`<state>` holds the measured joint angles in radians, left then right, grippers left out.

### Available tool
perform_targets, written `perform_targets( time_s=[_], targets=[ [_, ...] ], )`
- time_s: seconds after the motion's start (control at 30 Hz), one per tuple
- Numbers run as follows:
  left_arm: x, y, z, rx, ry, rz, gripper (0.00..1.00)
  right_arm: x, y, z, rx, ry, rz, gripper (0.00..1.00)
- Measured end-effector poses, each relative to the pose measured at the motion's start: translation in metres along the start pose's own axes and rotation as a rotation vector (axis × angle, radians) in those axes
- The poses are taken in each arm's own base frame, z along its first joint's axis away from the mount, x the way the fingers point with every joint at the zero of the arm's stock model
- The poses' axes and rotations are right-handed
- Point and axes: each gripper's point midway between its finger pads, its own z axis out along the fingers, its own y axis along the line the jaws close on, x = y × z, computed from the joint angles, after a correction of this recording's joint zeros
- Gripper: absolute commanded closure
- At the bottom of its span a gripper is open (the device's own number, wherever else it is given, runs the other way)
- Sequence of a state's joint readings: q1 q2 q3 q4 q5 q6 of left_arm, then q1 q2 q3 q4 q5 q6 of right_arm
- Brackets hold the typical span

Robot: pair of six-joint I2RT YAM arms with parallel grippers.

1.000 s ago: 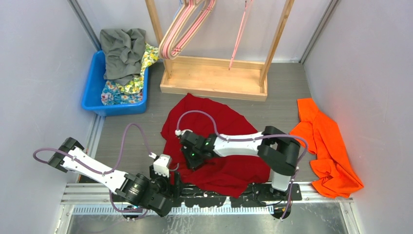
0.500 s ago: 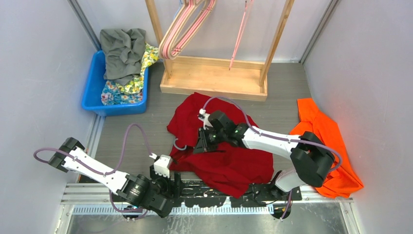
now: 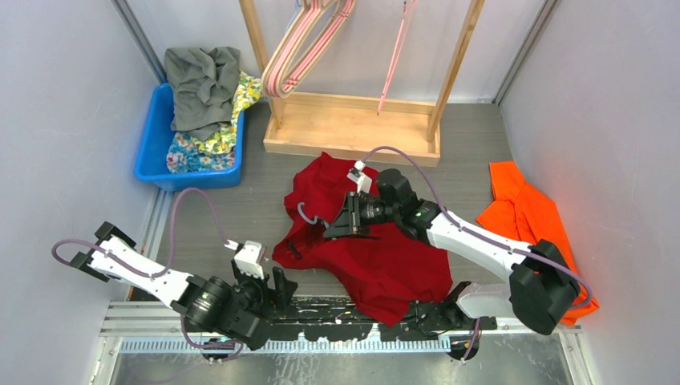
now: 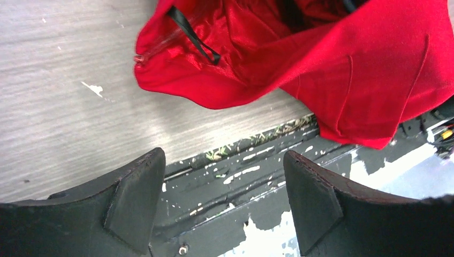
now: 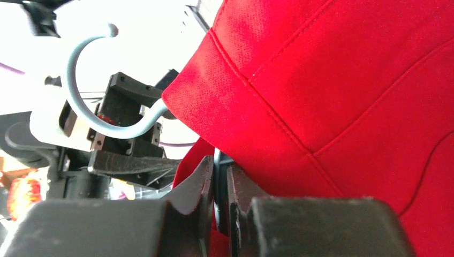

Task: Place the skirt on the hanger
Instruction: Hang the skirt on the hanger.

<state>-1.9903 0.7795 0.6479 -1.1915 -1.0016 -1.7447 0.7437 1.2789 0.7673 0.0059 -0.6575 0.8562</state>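
Two arms are working over the table (image 3: 216,212): the right gripper (image 3: 346,218), arm stretching forward-left, is gripping the hanger just below its hook at mid-table, with the red skirt (image 3: 385,261) around it, while the left gripper (image 4: 225,160) is hovering spread by the skirt's near edge.

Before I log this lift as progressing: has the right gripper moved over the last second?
Yes. The right gripper has moved toward the wooden rack at the far side, pulling the red skirt along.

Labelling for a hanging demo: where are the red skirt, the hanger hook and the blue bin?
red skirt (image 3: 385,265): top external view, flat middle of the cloth.
hanger hook (image 5: 69,72): right wrist view, left of its curve.
blue bin (image 3: 152,140): top external view, its left wall.
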Motion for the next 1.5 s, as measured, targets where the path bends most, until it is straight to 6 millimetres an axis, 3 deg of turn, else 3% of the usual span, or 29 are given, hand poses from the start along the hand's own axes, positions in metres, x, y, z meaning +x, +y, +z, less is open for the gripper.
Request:
perform_targets(
  time_s=[0.2,0.37,0.43,0.63,0.83,0.97,1.03,1.13,1.2,1.27,1.33,1.5],
  targets=[
    [-0.030,0.007,-0.007,-0.010,-0.069,-0.006,0.16,-0.013,0.023,-0.018,-0.097,-0.043,0.045,0.99],
    [-0.048,0.005,-0.006,-0.052,-0.106,0.060,0.06,-0.020,0.034,-0.028,-0.141,-0.058,0.076,0.99],
    [-0.057,-0.004,-0.006,-0.059,-0.116,0.087,0.00,-0.022,0.036,-0.031,-0.149,-0.061,0.085,0.99],
    [-0.085,-0.039,-0.001,-0.044,-0.145,0.189,0.00,-0.026,0.042,-0.040,-0.167,-0.075,0.094,0.99],
    [-0.088,-0.070,0.021,-0.006,-0.081,0.347,0.00,-0.027,0.041,-0.042,-0.169,-0.079,0.094,0.99],
    [-0.088,-0.078,0.036,0.009,-0.050,0.457,0.00,-0.027,0.042,-0.043,-0.173,-0.074,0.094,0.99],
    [-0.093,-0.081,0.041,0.032,-0.046,0.470,0.13,-0.026,0.042,-0.043,-0.174,-0.071,0.094,0.99],
    [-0.107,-0.082,0.049,0.061,-0.047,0.449,0.55,-0.026,0.042,-0.044,-0.177,-0.069,0.097,0.99],
    [-0.116,-0.079,0.054,0.073,-0.046,0.434,0.75,-0.028,0.042,-0.045,-0.178,-0.070,0.099,0.99],
    [-0.124,-0.074,0.057,0.076,-0.046,0.422,0.81,-0.030,0.043,-0.047,-0.177,-0.074,0.105,0.99],
    [-0.132,-0.069,0.058,0.076,-0.051,0.408,0.98,-0.034,0.046,-0.050,-0.179,-0.080,0.106,0.99],
    [-0.147,-0.057,0.058,0.071,-0.065,0.366,1.00,-0.049,0.056,-0.061,-0.196,-0.118,0.097,0.99]
  ],
)
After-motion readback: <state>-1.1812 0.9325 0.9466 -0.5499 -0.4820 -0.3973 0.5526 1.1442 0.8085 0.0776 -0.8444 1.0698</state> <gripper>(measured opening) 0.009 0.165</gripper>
